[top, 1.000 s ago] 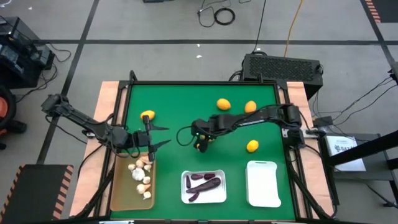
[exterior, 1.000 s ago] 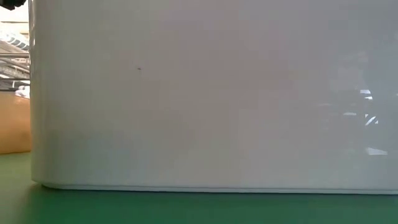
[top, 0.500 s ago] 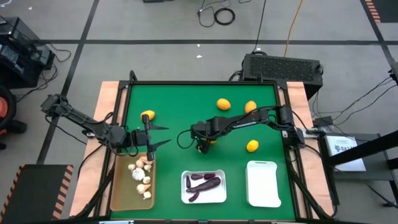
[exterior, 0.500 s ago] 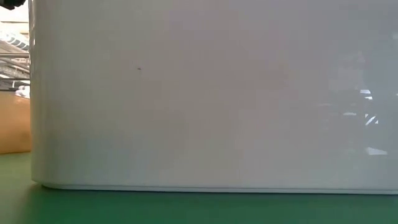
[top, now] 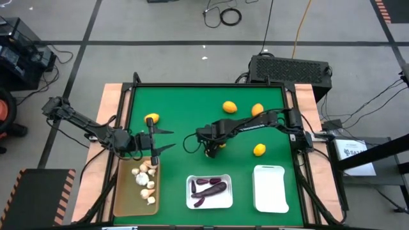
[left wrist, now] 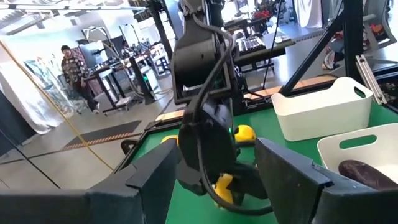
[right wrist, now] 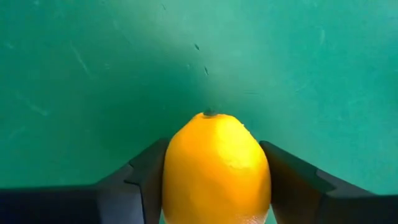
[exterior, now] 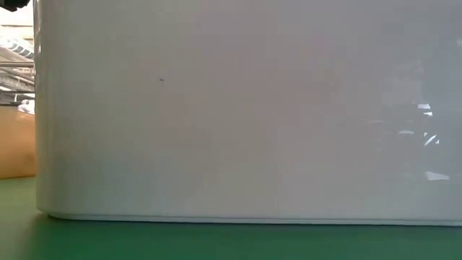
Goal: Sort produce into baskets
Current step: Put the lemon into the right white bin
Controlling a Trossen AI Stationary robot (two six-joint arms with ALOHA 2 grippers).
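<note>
Right gripper down on a yellow-orange citrus fruit at the middle of the green table.
Its two dark fingers press both flanks of the fruit, which sits on the mat. The left gripper hangs half-open and empty over the far end of the long tan-brown tray holding whitish bulbs. Purple pieces lie in the middle white tray; the right white tray is near the front edge. Four more citrus fruits lie loose.

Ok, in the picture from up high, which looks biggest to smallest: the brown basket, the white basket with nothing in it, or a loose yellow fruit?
1. Brown basket, the longest.
2. Empty white basket, clearly shorter.
3. Loose yellow fruit, tiny next to either basket.
</note>
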